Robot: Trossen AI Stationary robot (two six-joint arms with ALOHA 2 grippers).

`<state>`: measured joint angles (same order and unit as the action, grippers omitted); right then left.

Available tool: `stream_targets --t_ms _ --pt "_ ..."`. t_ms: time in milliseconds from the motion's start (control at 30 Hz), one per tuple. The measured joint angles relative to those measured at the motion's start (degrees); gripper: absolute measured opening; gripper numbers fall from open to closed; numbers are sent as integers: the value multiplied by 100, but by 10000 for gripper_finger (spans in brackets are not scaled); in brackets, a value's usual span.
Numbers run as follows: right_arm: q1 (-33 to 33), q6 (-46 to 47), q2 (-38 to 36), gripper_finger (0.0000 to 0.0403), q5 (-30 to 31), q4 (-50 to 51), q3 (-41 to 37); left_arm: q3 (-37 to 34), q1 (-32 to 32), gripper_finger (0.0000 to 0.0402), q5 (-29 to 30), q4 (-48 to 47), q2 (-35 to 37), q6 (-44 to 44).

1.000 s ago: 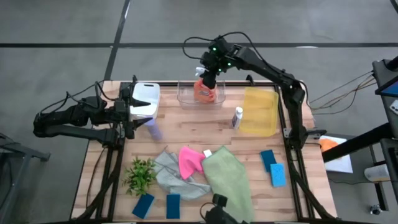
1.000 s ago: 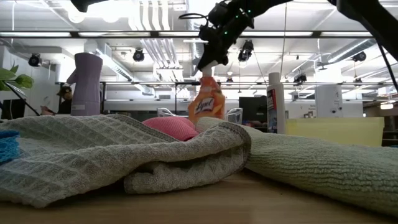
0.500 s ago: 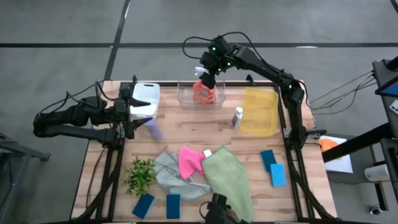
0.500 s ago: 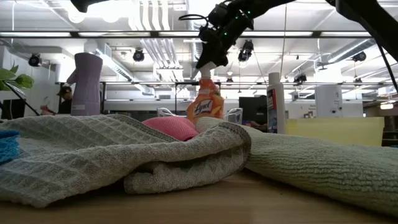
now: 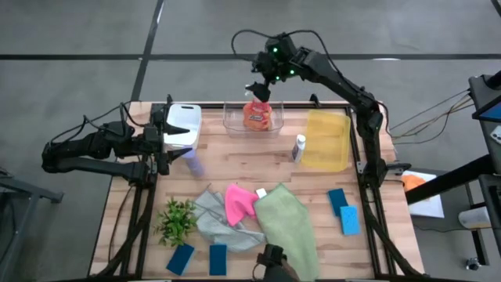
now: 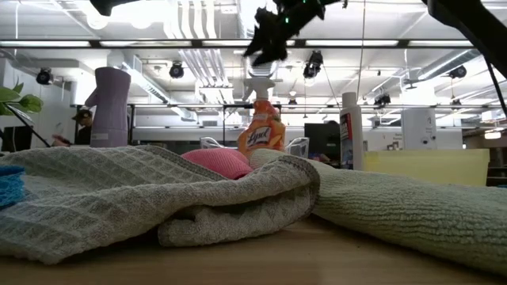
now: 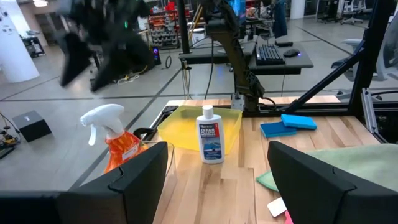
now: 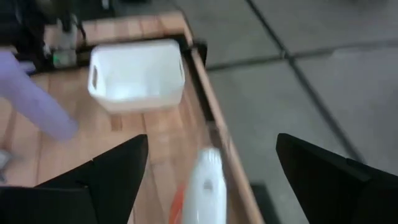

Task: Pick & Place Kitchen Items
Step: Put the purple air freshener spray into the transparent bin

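The orange spray bottle [image 5: 254, 115] with a white trigger [image 8: 208, 183] stands upright on its base in the clear tray [image 5: 232, 125] at the table's far edge. My right gripper [image 5: 261, 88] hangs open just above it, clear of the trigger [image 6: 268, 43]. My left gripper [image 5: 168, 141] waits open at the left, beside the white tray [image 5: 184, 124], with nothing between its fingers. The purple bottle [image 5: 192, 162] stands near it. The small white bottle [image 5: 298, 147] stands by the yellow tray [image 5: 327, 139]. Pink [image 5: 239, 202], grey [image 5: 219, 223] and green [image 5: 286, 223] cloths lie heaped near the front edge.
Two blue sponges [image 5: 343, 211] lie at the near right and two more [image 5: 200, 258] at the near left. A small green plant [image 5: 177, 221] sits left of the cloths. Bare wood shows mid-table between the trays and the cloths.
My right gripper has opened, let go of the orange spray bottle and risen above it. The bottle stays upright in the clear tray.
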<state>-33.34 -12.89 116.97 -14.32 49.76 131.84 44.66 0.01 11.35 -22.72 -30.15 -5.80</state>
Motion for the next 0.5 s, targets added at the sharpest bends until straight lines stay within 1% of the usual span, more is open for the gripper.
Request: stream_targets --t_ms 100,167,233,333,500 --pt "44 8 -11 358 -598 -401 282 0 0 283 -1 4 0 0" --pt "102 116 -22 358 -1020 -867 316 0 0 283 -1 37 0 -2" --pt "196 239 -22 359 -1280 -1358 231 0 0 283 -1 122 2 -4" --pt "486 358 -22 359 -1360 -2381 -229 -99 -2 283 -23 450 6 -9" --pt "1108 430 0 359 -1347 -4434 -1208 -560 0 283 -127 1073 3 -138"
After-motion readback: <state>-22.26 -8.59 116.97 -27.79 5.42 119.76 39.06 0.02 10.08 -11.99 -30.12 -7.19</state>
